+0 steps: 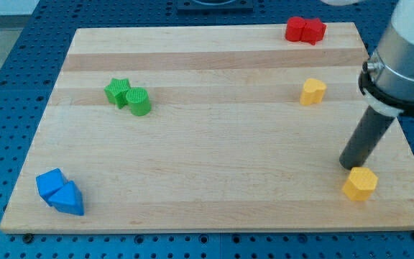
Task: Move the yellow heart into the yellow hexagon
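Note:
The yellow heart (312, 91) lies on the wooden board (214, 144) at the view's upper right. The yellow hexagon (359, 183) lies near the board's bottom right corner, well below the heart and a little to its right. My tip (348, 166) stands on the board right beside the hexagon's upper left edge, touching or nearly touching it. The tip is far below the heart.
Two red blocks (305, 30) sit together at the board's top edge, right of centre. A green star (118, 91) and a green cylinder (139, 101) touch at upper left. Two blue blocks (60, 192) sit together at the bottom left corner.

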